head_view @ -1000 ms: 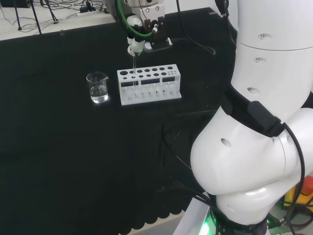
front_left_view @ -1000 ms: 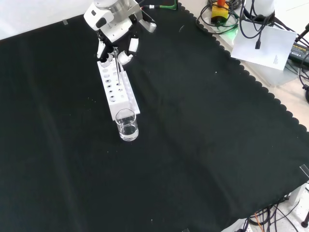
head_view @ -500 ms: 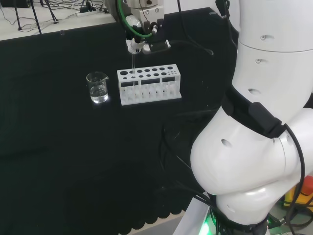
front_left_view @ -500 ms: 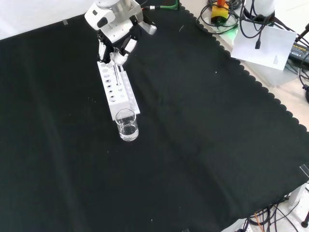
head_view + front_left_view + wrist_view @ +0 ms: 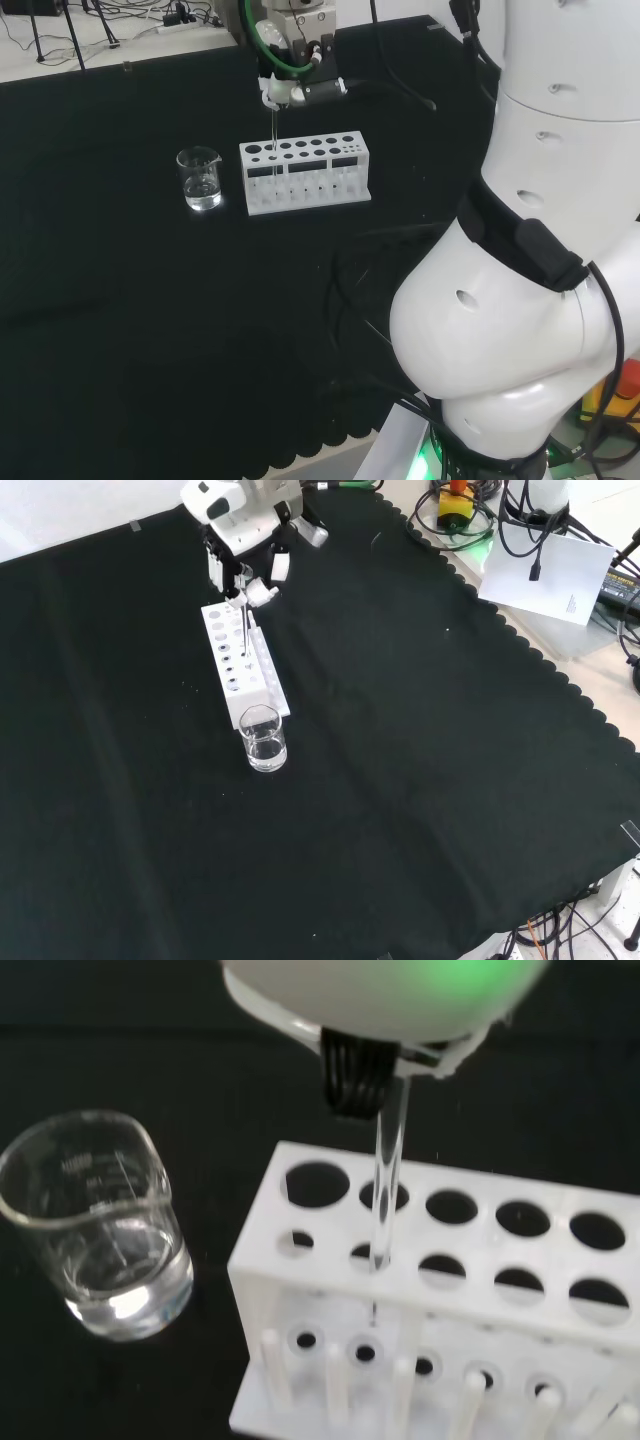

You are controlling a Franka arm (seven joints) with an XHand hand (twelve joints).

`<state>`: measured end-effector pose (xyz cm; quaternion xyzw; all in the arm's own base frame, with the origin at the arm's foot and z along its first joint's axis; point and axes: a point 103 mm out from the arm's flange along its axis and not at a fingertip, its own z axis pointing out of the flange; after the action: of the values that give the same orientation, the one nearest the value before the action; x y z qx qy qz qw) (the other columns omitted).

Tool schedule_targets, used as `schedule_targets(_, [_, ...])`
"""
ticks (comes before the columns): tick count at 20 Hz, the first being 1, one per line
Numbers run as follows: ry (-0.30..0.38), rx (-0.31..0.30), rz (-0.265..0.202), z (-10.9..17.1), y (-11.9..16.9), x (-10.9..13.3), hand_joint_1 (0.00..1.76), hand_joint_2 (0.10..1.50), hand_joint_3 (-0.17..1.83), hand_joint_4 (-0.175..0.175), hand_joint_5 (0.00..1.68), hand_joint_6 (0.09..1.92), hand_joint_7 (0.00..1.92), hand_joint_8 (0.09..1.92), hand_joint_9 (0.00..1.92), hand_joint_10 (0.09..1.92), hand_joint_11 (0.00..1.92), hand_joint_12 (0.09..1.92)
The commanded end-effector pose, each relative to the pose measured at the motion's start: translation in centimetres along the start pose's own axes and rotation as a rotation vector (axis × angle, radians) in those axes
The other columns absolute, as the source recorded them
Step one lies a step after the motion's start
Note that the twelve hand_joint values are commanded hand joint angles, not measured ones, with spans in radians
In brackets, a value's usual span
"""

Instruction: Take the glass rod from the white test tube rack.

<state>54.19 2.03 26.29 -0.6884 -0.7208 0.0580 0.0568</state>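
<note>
Fingers of the hand (image 5: 280, 90) pinch the glass rod (image 5: 386, 1195) by its top, above the white test tube rack (image 5: 305, 175); thin, slick and brittle, it probably wants a straight lift.

black cloth bench (image 5: 420, 760) bears a white test tube rack (image 5: 240, 675) beside a glass beaker (image 5: 263, 739).

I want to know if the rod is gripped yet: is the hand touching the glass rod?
Touching. In the wrist view the glass rod runs straight up into the hand, its lower end still in the white test tube rack.
</note>
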Motion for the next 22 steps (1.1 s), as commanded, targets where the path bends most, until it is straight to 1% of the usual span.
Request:
schedule_targets(1, [0.01,-0.056,0.011,-3.4,-0.9,0.5,1.33,0.53,0.91,-0.175,1.3,0.5,1.28,1.03,1.62,0.7,1.73,0.37])
schedule_targets(4, [-0.009,-0.049,0.011,-5.2,-1.5,0.9,1.33,0.52,0.92,-0.175,1.32,0.48,1.29,1.02,1.64,0.68,1.75,0.35])
schedule_targets(9, [-0.028,-0.064,0.012,-8.7,-3.3,1.4,1.33,0.5,0.94,-0.175,1.34,0.46,1.29,1.02,1.65,0.66,1.76,0.34])
schedule_targets(13, [-0.037,-0.101,0.006,-11.3,-4.8,1.9,1.33,0.5,0.95,-0.175,1.34,0.46,1.3,1.02,1.65,0.66,1.76,0.33])
schedule_targets(16, [-0.035,-0.152,-0.014,-13.5,-6.1,2.7,1.33,0.5,0.95,-0.175,1.34,0.45,1.3,1.02,1.66,0.66,1.77,0.33])
schedule_targets(19, [-0.033,-0.165,-0.026,-14.3,-6.6,3.3,1.33,0.5,0.95,-0.175,1.35,0.45,1.3,1.02,1.66,0.66,1.77,0.33])
schedule_targets(22, [-0.031,-0.171,-0.031,-14.5,-6.9,3.3,1.33,0.5,0.95,-0.175,1.35,0.45,1.3,1.02,1.66,0.65,1.77,0.33])
